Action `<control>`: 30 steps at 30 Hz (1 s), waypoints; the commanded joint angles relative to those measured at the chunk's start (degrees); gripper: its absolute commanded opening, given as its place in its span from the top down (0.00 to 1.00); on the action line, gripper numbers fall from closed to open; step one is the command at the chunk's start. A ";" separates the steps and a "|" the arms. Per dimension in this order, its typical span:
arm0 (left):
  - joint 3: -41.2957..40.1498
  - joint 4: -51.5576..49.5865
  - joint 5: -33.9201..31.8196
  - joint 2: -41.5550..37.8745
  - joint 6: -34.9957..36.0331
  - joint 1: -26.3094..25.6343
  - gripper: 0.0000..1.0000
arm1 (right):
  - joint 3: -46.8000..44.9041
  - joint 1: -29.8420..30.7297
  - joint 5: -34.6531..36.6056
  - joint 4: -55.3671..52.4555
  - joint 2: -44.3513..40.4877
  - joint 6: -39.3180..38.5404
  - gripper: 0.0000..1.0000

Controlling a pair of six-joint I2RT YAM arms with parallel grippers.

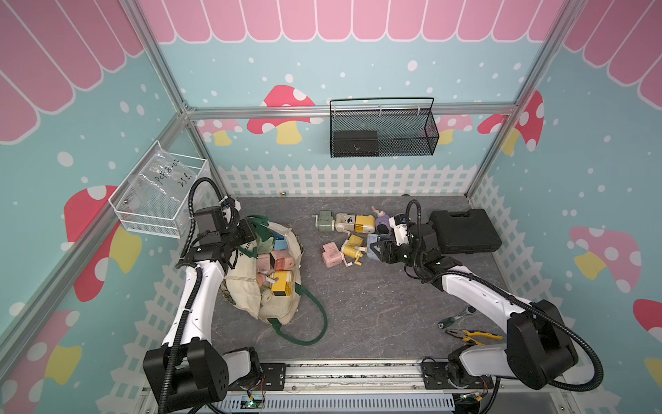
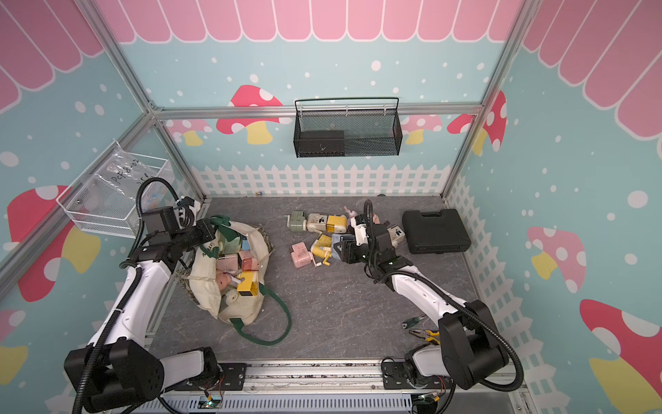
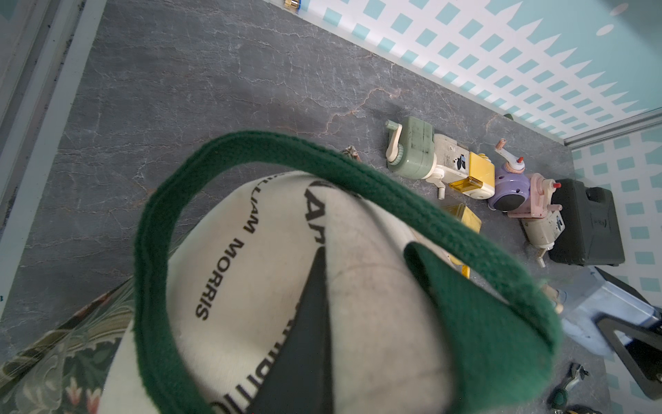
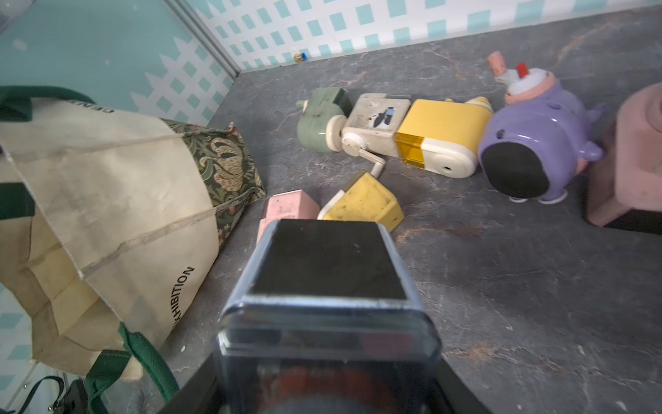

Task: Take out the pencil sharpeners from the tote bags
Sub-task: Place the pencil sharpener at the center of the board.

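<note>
Grey marbled desk [image 1: 358, 304] inside a mushroom-print enclosure carries the tote bag [image 1: 243, 290]. The bag lies open, with several pencil sharpeners [image 1: 281, 260] visible inside it.

Left gripper [image 1: 252, 233]: pressed together on the canvas rim at the bag's far end, beside the green strap handle [image 3: 250, 143].

To the right of the bag, apart from it, the loose sharpeners [image 1: 363, 224] lie in a cluster on the desk.

Right gripper [image 1: 376, 249]: clamped on a blue sharpener [image 4: 322, 265] on the side of that cluster away from the bag. This sharpener is held clear of the desk.
</note>
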 commanded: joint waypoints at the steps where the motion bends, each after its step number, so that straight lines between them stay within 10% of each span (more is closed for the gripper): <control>1: 1.57 4.75 1.62 -1.11 0.13 0.20 1.00 | -0.78 -2.50 -3.85 5.20 2.13 3.95 0.55; 30: 1.75 4.77 2.01 -0.76 -0.04 0.19 1.00 | 8.99 -7.47 -14.09 8.79 28.79 9.79 0.56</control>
